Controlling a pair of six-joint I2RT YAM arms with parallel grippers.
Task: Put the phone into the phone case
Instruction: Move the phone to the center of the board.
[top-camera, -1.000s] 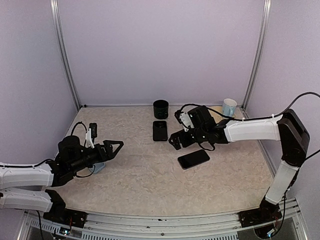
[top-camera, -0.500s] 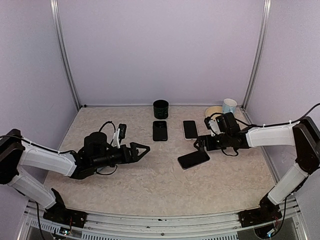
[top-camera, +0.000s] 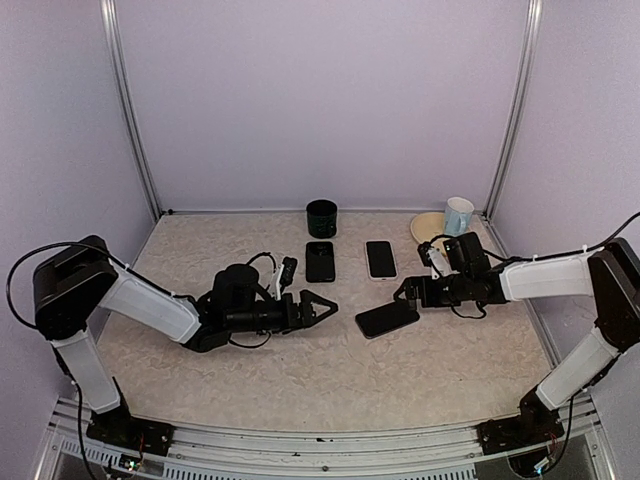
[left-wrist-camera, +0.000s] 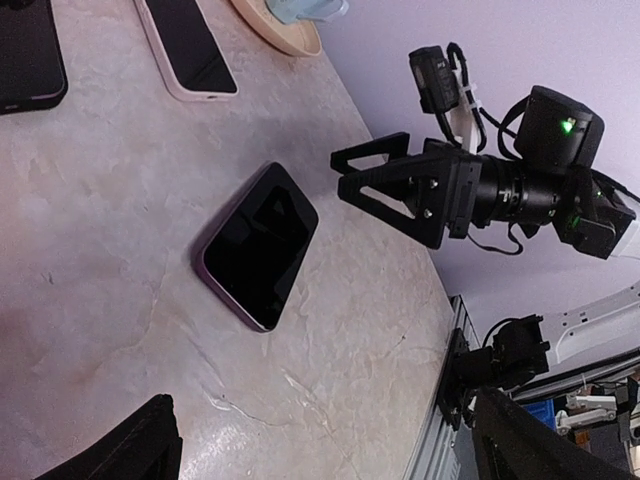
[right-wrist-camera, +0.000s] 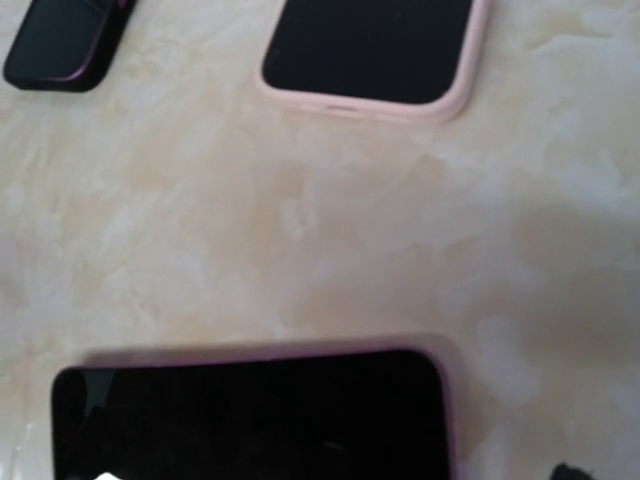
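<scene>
Both my claws stand released, gripping nothing: my left claw hovers just left of the phone, my right claw close at its other side; the pink case lies apart, farther back on the table

Phone lies beside right end effector (jaws spread).

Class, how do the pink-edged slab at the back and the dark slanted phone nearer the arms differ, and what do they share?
Rim: pale pink on the pink-edged slab, dark purplish on the dark phone.
Pose: the pink-edged slab points straight away from the arms; the dark phone lies slanted.
Place: the dark phone lies near the right tool; the pink-edged slab lies farther back.
Both lie flat, dark face up.
</scene>
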